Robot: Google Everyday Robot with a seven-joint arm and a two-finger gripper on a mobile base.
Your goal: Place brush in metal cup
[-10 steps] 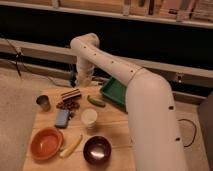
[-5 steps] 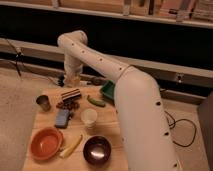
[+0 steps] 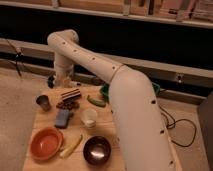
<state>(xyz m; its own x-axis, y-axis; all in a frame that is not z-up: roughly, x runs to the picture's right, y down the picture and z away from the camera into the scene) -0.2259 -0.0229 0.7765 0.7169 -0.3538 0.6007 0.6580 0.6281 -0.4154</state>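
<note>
Steel-grey small metal cup (image 3: pixel 43 102) stands near the wooden table's (image 3: pixel 47 121) left edge; the gripper (image 3: pixel 59 81), closed apparently on the small dark-headed brush (image 3: pixel 52 80) just behind it, should centre over its rim before releasing.

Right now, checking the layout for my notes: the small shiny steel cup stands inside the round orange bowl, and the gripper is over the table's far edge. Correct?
No: the small shiny steel cup stands on the wooden table, apart from the round orange bowl, farther back. The gripper, shut, is over the table's far edge, as the camera view shows.
</note>
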